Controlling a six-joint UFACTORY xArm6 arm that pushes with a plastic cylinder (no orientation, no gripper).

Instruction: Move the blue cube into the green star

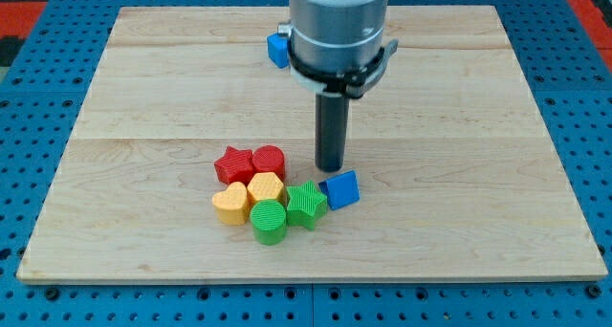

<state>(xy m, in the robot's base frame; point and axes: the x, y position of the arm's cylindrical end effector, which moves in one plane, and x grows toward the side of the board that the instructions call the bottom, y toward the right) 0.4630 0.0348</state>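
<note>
Seeing my tip (330, 166) standing just behind blue cube (340, 189), you're finding cube touching green star (305, 204); no gripper fitted.

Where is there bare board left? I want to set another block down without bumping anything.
Free: the view's left from the board edge to the red star, and the whole right beyond the blue cube. Crowded: the cluster round the green star, my tip just above the cube.

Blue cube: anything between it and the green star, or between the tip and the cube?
Nothing visible. The blue cube sits right beside the green star, on the star's right in the view, apparently touching. My tip is just above the cube's upper-left edge, with no block between.
</note>
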